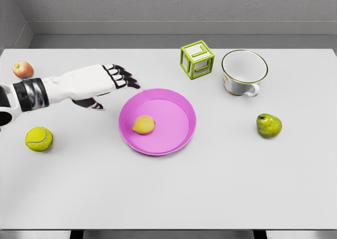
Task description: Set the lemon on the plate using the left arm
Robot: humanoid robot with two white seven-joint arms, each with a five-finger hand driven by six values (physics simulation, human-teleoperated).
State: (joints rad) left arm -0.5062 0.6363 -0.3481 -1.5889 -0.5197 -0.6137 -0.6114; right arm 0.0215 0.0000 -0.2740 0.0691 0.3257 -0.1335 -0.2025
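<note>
- I see the lemon (143, 125) lying on the pink plate (179, 139), left of the plate's centre; long axis roughly horizontal, nub end pointing left.
- Left hand (113, 83) at upper left, just off the plate's rim, fingers loosely spread, holding nothing.
- Tennis ball (39, 139) at far left.

A yellow lemon (144, 125) lies on a magenta plate (179, 136) on a pale grey table (210, 197). Toward the far edge stand a lime-green open-frame cube (197, 60) and a white, gold-rimmed cup (243, 73). A red-and-yellow apple (23, 69) occupies the far left corner, a yellow-green tennis ball (39, 139) the left edge, a green pear (269, 126) the right.
</note>
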